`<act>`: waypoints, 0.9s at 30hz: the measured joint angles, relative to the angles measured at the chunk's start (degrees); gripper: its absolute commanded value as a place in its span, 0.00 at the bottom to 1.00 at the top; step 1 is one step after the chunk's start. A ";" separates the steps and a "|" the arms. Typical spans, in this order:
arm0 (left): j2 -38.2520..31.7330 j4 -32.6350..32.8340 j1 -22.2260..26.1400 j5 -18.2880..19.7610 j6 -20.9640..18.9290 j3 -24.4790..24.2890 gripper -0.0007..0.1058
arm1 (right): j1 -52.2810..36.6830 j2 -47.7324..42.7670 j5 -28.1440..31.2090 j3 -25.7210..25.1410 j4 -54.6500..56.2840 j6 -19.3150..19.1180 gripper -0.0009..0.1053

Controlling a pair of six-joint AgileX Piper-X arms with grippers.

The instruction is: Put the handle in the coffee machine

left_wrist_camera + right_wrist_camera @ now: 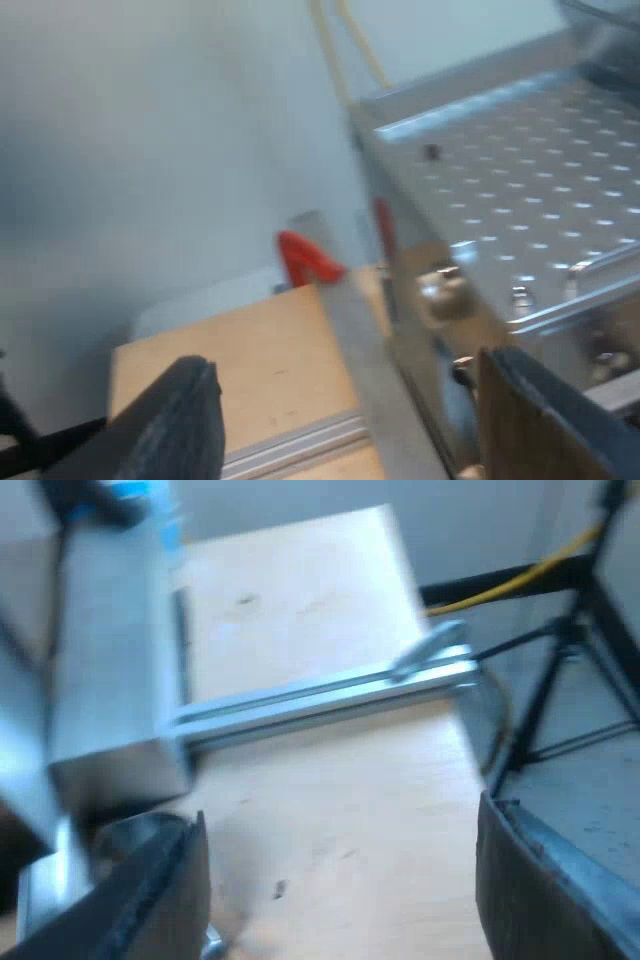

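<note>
Left claw (pixel 345 380) and right claw (pixel 340 825) both stood apart and empty over the counter (pixel 330 780). A red tip (pixel 300 255), probably the handle's end, showed at the counter's edge near the espresso machine (pixel 520 190). Judged: handle in neither claw, and could not tell whether it was locked in.

No legible text, label, brand or number on anything here.

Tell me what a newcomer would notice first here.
The espresso machine's perforated steel top gleams beside the left gripper, jaws open and empty. A red tip, perhaps the handle's end, shows past the wooden table's edge by the machine. The right gripper, also open, hangs over the table near a metal rail.
</note>
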 measured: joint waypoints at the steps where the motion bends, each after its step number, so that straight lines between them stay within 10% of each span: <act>1: -0.22 0.00 0.16 -0.01 0.00 0.00 0.55 | -0.69 -0.79 0.00 0.29 0.02 0.00 0.57; 27: -31.02 19.54 4.48 -0.19 0.00 19.16 0.55 | -2.89 -36.96 -0.51 12.23 15.21 -4.03 0.57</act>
